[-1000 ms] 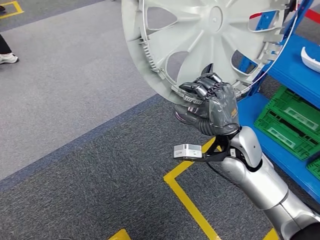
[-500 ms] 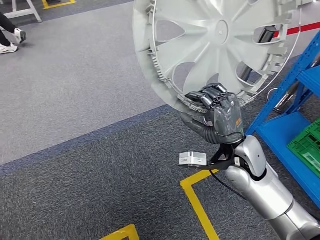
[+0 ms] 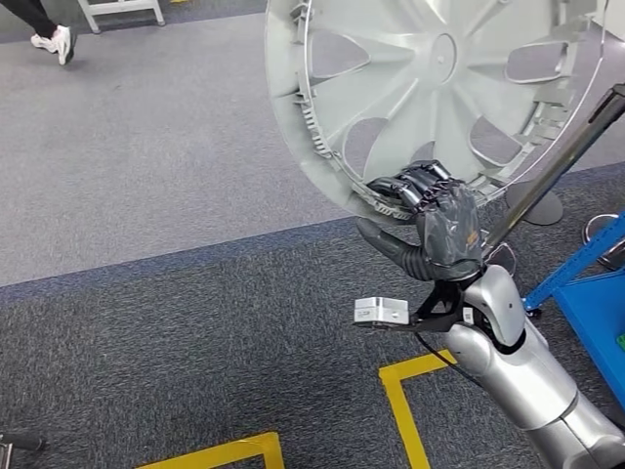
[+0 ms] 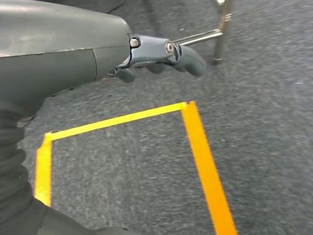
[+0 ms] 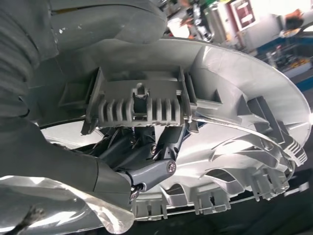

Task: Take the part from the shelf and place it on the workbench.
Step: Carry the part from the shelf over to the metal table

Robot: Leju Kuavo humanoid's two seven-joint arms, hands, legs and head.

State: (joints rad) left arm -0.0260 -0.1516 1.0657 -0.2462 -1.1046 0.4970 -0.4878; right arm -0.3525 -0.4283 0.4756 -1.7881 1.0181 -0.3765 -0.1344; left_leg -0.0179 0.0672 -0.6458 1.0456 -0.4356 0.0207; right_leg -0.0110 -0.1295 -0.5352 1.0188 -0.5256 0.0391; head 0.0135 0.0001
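Note:
The part is a large silver-grey wheel cover with spokes and a ribbed rim, held up on edge over the carpet. My right hand, under a clear plastic cover, grips its lower rim from below, dark fingers hooked over the edge. In the right wrist view the fingers reach inside the wheel cover behind a ribbed clip. My left hand hangs over the grey carpet, holding nothing, its fingers loosely stretched out.
A corner of the blue shelf stands at the right edge, with a slanted metal pole before it. Yellow tape lines mark the dark carpet. A person's shoe is at the far left.
The whole picture has shifted: the camera has turned away from the blue shelf, which slid off to the right. My right hand keeps the same hold on the wheel cover.

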